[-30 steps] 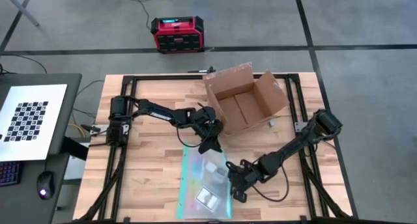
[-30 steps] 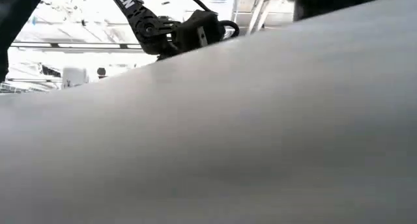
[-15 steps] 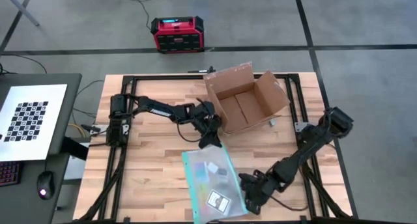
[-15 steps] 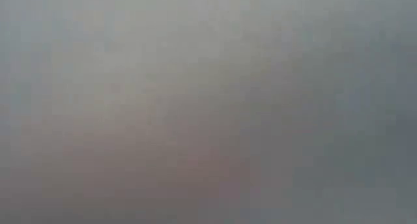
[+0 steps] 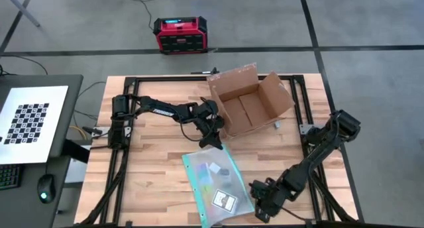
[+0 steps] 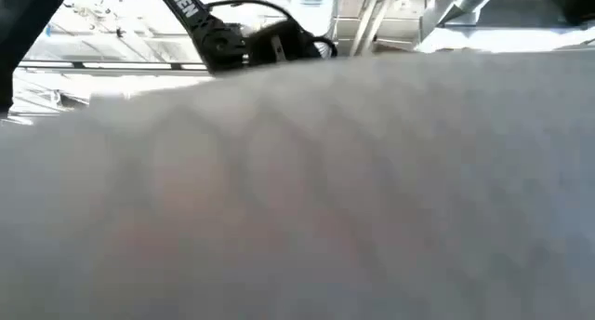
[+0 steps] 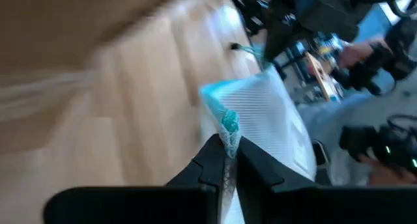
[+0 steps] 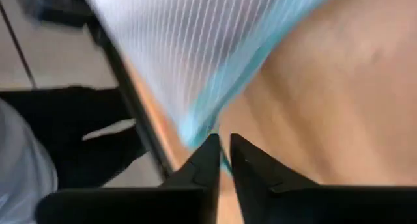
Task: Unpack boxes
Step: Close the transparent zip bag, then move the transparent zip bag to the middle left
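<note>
So the non-box stuff: there's a clear plastic pouch with teal edges point(image 5: 217, 183) held up by both grippers above the wooden desk point(image 5: 146, 168), lower middle of the overhead frame, tilted a bit. A few small items sit inside it, including a white card with a dark mark point(image 5: 225, 202). Up top on the grey floor sits a red and black case point(image 5: 179, 34). Far left has a side table with a checkerboard sheet point(image 5: 31, 122), plus a mouse point(image 5: 44, 189) and a keyboard corner point(image 5: 9, 176) in the lower left. The low view is mostly filled by something pale and blurry right up close.
</note>
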